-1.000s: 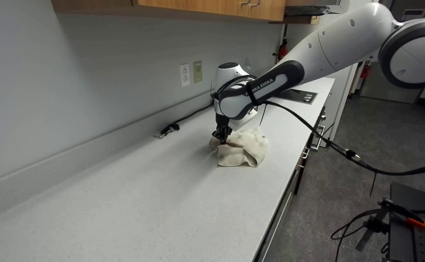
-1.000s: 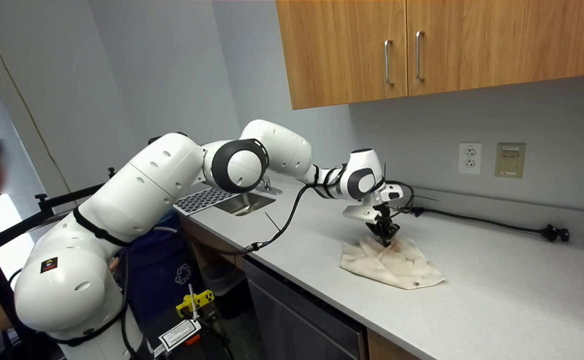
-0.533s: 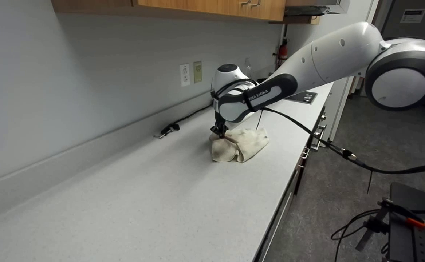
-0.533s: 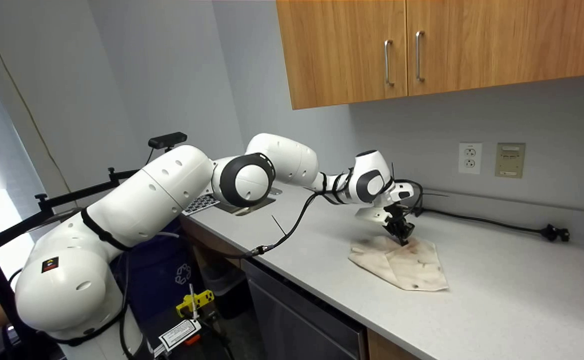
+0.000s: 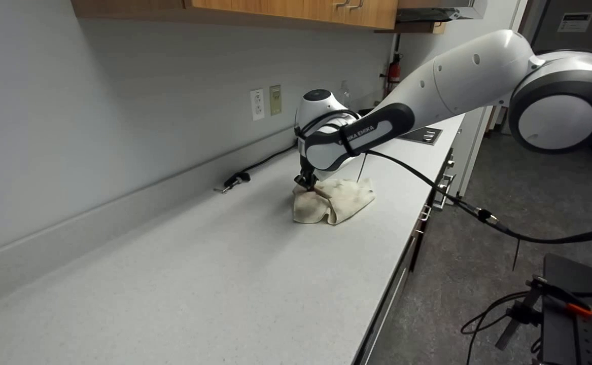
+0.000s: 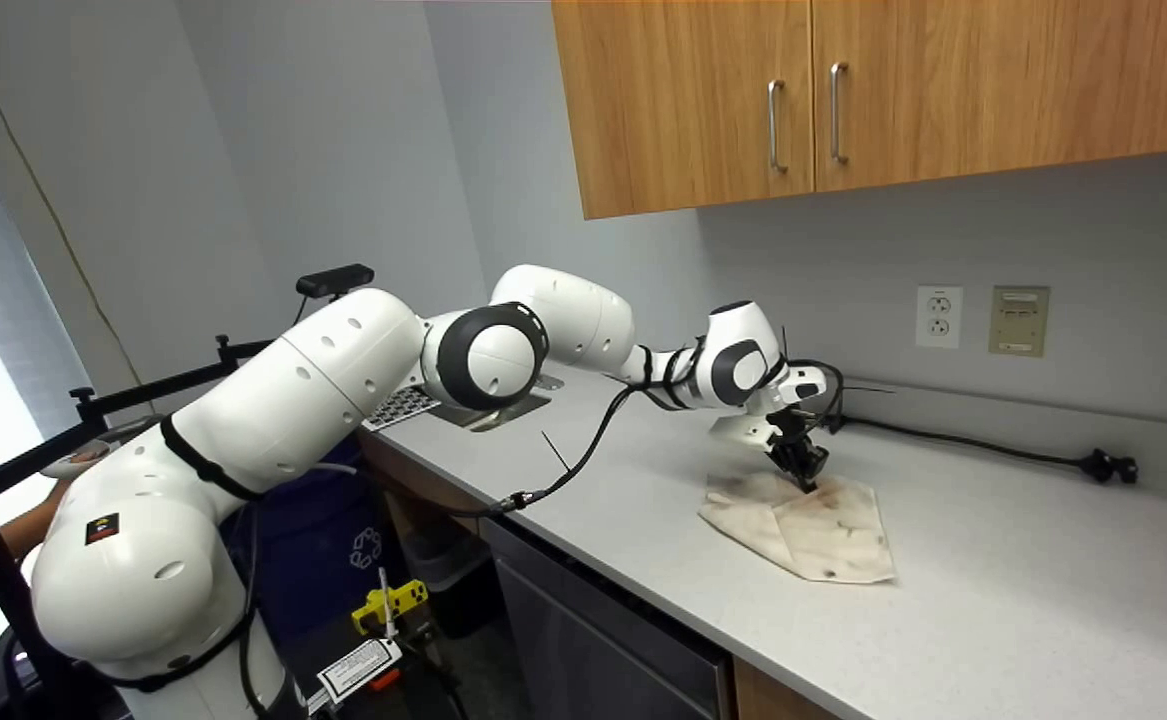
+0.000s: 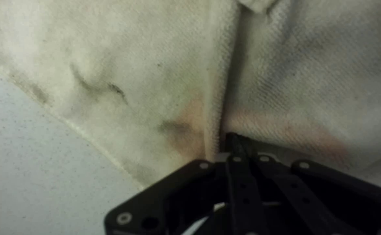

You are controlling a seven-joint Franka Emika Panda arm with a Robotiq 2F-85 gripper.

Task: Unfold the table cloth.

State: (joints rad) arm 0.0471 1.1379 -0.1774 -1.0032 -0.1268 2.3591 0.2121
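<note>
Lying rumpled on the tabletop, the cream table cloth shows a raised fold and pinkish-brown patches (dark smudges too). At the fold, the pincer has its tips together.

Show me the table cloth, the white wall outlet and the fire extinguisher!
Table cloth (image 6: 815, 536), in an exterior view: middle of its upper side.
White wall outlet (image 6: 940, 316), in an exterior view: its faceplate, between the sockets.
Fire extinguisher (image 5: 394, 72), in an exterior view: its red body.

Ribbed cloth, smooth counter, wooden cupboard
</note>
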